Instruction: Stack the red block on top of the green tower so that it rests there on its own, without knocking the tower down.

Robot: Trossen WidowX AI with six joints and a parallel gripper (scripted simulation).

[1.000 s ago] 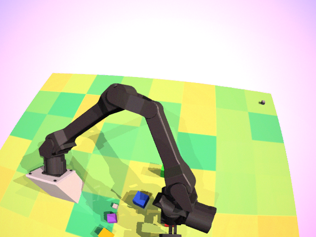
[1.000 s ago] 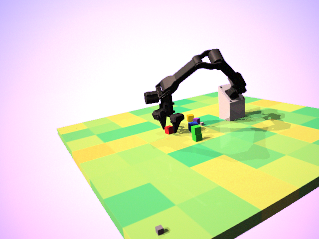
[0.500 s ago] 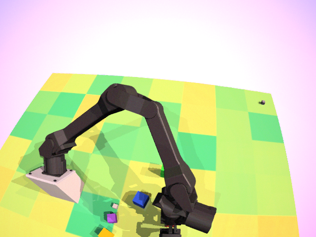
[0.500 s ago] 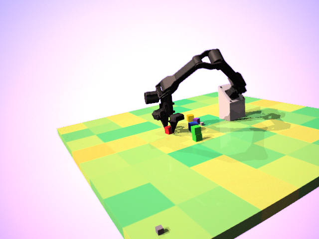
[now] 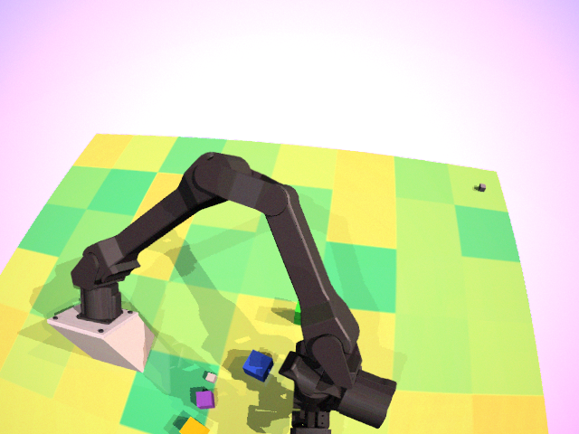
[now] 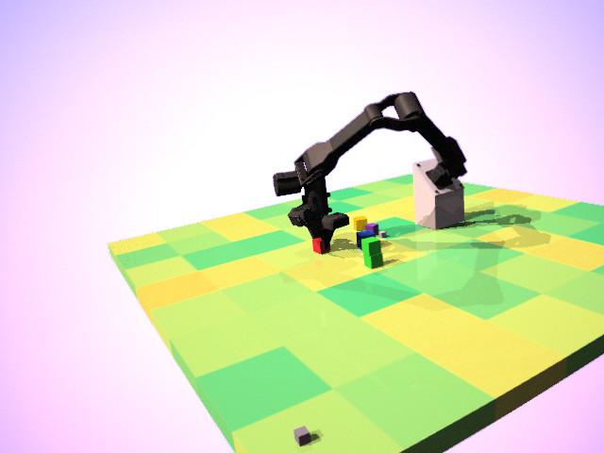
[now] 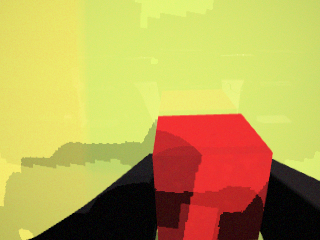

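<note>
- A checkered floor (image 6: 302,336) of green and yellow squares lay under a pale pink-white backdrop, with the arm's white pedestal (image 6: 437,202) standing toward one side.
- The gripper (image 6: 321,240) was down at floor level, its dark fingers clenched on the red block (image 6: 320,244).
- In the wrist view the red block (image 7: 212,174) sat between the two fingers, one pressed to each side face, its top and near face showing; whether it rested on the floor or was just off it could not be told.
- The green tower (image 6: 373,252), two cubes high, stood upright near the gripper and apart from it; in the top view only a sliver of it (image 5: 297,312) showed behind the forearm.
- A blue block (image 5: 257,365), a purple block (image 5: 204,399), an orange-yellow block (image 5: 194,426) and a tiny white cube (image 5: 211,376) lay clustered between tower and pedestal.
- A small grey cube (image 6: 302,435) sat well apart at a far corner of the floor.
</note>
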